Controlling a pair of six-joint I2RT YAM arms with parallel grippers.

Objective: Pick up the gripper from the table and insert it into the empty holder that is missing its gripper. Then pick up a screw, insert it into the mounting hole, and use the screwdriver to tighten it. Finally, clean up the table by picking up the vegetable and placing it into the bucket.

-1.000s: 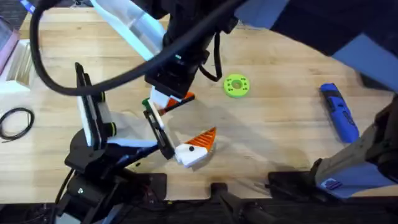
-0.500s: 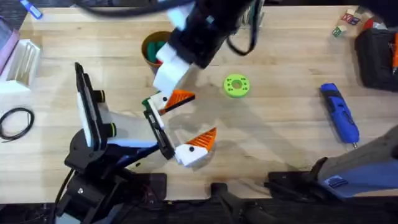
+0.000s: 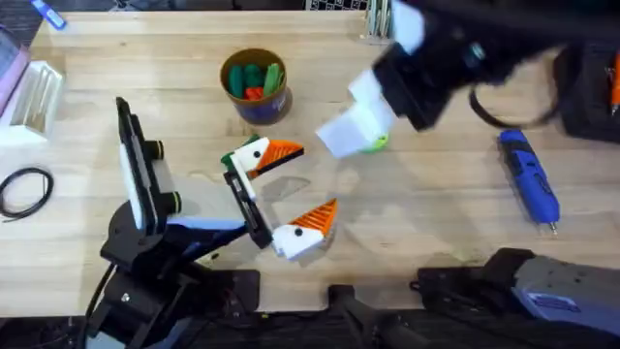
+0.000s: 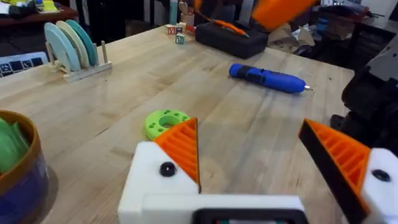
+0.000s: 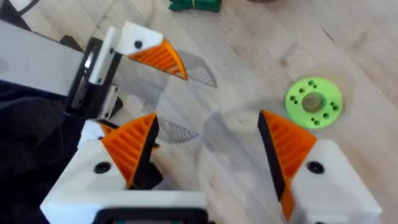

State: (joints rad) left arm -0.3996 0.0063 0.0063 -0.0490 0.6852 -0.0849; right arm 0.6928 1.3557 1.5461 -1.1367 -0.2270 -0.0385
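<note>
My left gripper (image 3: 284,190) rests low over the table (image 3: 436,223), open, and both its white blocks carry orange ribbed fingers (image 4: 181,149). A small dark green vegetable (image 3: 229,159) lies on the wood just beyond it and also appears in the right wrist view (image 5: 194,5). My right gripper (image 3: 355,126) hangs raised over the green disc (image 5: 313,102), open and empty (image 5: 208,149). The blue bucket (image 3: 255,85) at the back holds green and red pieces. The blue screwdriver (image 3: 528,179) lies at the right. The loose gripper, an empty holder and a screw are out of view.
A black cable loop (image 3: 24,189) and a white rack (image 3: 34,92) sit at the left edge. A black case (image 3: 586,87) stands at the back right. A plate rack (image 4: 71,43) stands at the table's far edge. Bare wood lies between the left gripper and the screwdriver.
My right arm has swung from above the left gripper and bucket toward the right, uncovering the bucket and covering part of the green disc. The left arm has stayed still.
</note>
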